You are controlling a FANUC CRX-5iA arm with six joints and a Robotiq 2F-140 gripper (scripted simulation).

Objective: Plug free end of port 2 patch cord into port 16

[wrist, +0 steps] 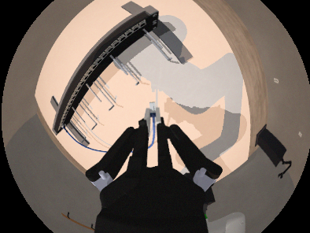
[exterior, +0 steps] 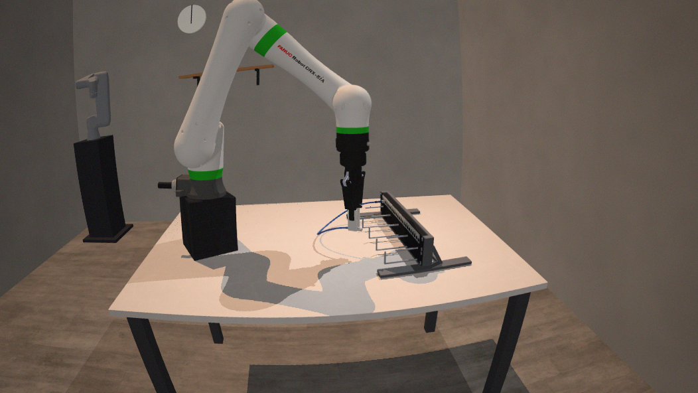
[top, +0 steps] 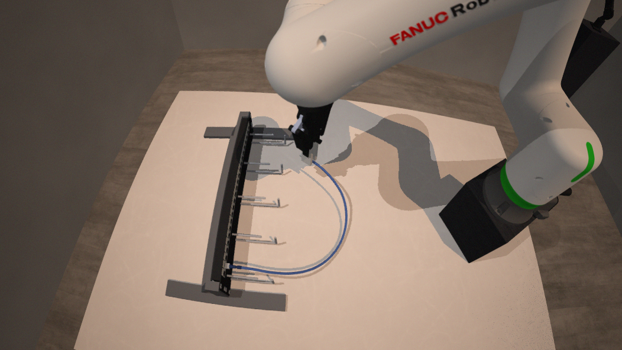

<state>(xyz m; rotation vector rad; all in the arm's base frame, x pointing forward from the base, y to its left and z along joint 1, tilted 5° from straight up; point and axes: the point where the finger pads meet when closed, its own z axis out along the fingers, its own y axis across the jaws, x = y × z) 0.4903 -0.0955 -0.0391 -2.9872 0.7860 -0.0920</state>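
The black two-finger gripper (top: 309, 157) points down at the pale wooden table (top: 391, 278), its jaws clenched on the pale plug (exterior: 353, 222) at the free end of the thin blue patch cord (top: 343, 217). The plug hangs just above the table top, near the long black rack of ports (top: 230, 204) but apart from it, on the side where thin grey metal cable bars (top: 261, 201) jut out. The cord sweeps in a wide arc back to a port near the rack's near end in the top view.
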